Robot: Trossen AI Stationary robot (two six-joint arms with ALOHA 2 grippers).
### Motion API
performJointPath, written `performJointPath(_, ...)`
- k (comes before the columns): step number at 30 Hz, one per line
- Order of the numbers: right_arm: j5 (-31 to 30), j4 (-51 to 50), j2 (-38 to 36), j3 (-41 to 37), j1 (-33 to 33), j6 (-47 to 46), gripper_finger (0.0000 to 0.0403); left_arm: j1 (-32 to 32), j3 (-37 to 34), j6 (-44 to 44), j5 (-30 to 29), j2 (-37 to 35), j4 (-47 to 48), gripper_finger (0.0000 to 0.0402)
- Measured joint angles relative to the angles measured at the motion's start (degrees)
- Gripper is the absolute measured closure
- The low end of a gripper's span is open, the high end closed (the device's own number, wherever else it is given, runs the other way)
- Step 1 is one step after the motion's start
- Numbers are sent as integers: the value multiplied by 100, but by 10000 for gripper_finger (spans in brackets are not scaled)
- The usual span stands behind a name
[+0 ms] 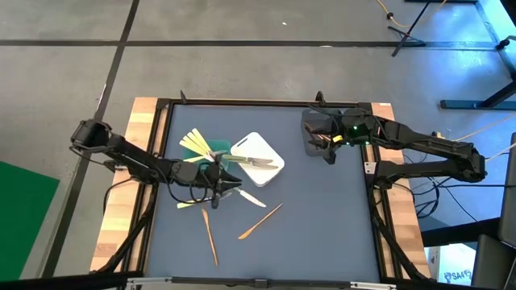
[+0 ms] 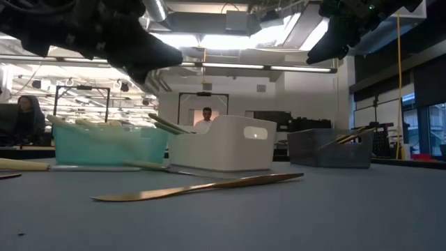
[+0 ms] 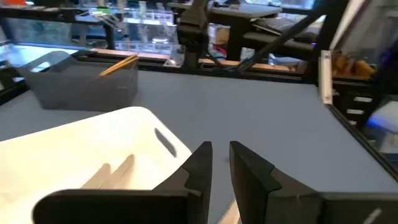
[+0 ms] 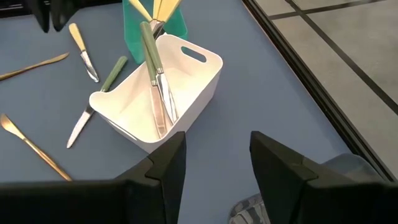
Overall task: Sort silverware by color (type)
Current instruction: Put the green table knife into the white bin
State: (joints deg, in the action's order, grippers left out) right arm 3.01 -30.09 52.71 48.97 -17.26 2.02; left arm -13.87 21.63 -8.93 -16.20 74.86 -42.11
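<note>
On the dark surface (image 1: 322,209), near its middle, stand a white bin (image 1: 260,159) and just left of it a green bin (image 1: 211,148); a grey bin (image 1: 316,129) stands far right. The silverware is spread out: pale yellow pieces (image 1: 193,142) lean out of the green bin, green-handled knives (image 4: 155,74) lie in the white bin, orange-brown pieces (image 3: 118,63) stick out of the grey bin. Loose on the surface are two orange-brown utensils (image 1: 260,221), a yellow-handled knife (image 4: 83,53) and a green-handled knife (image 4: 96,99) beside the white bin.

The left claw (image 1: 224,184) hangs just at the near side of the white bin, over the loose knives. Its fingers (image 3: 198,168) are close together with a thin gap, and I see nothing between them, so I judge it holds nothing. The right claw (image 1: 329,145) waits above the grey bin, fingers apart and empty.

I think the step in hand is to pick a loose knife near the white bin. To do it well, the left claw should open first, come down straight over the handle, not the blade, and keep away from the bin wall. A thin flat piece slips easily, so close across its narrow side.

I can read no brand, label or writing.
</note>
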Motion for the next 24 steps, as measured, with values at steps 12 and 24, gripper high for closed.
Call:
performJointPath(12,2,0,-2,0,0,-2,236,-17,4,-700,406,462,380,351)
performJointPath(24,2,-2,-1,0,0,0,236,-22,4,-2451,1569,1244,420,351)
